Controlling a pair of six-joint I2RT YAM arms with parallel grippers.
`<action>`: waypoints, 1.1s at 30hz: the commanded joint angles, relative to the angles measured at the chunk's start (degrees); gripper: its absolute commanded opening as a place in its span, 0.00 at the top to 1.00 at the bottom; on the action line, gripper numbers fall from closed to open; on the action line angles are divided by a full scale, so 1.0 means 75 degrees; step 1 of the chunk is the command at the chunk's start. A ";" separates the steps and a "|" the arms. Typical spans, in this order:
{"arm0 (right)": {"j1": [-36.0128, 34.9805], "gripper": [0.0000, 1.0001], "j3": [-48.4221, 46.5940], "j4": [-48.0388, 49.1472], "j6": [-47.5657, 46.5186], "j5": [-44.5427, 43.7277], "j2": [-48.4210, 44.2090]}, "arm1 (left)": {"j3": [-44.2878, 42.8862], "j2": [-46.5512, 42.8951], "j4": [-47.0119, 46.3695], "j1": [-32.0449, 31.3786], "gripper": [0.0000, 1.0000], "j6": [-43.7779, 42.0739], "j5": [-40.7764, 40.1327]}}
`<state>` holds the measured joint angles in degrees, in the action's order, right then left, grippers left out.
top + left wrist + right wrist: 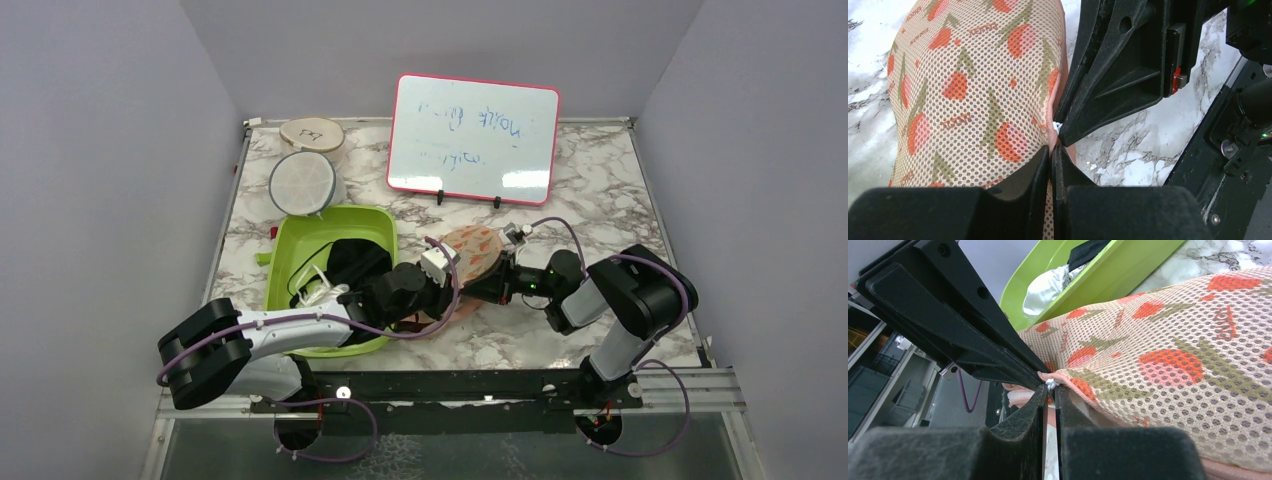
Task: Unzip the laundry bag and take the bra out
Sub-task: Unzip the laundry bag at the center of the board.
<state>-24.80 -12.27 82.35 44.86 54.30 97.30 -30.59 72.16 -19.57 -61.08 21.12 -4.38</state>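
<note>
Tub (300, 232) holding black garment (355, 262), white cloth (322, 293) — left end effector (1052, 150), right end effector (1049, 390) pinching laundry bag (973, 90)

Overhead I get bright, even light from above; the marble bench (600, 200) shows only faint, soft-edged shadows. Two white glare patches sit low on the whiteboard (473, 138). On both wrist views the bag (973, 100) mesh is crisp, while the left tool (1052, 150) and right tool (1049, 390) read as black, slightly blurred masses near the lens.
</note>
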 commanded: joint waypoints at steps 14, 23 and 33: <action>-0.0155 0.99 -0.0156 -0.1125 -0.1042 -0.0353 -0.1074 | 0.0021 -0.0135 -0.0159 0.0057 1.00 0.0055 0.0264; -0.0156 0.99 -0.0630 -0.4733 -0.2922 -0.1545 -0.2547 | 0.0082 -0.0203 -0.0120 0.0098 1.00 0.0043 0.0259; -0.0608 0.99 -0.1600 -0.8481 -0.4669 -0.3428 -0.3521 | 0.0035 -0.0241 0.0130 0.0154 1.00 -0.0040 0.0176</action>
<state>-28.25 -20.80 32.25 17.58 39.44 72.16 -30.46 71.94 -19.92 -59.94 20.95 -4.16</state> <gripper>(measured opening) 0.009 0.003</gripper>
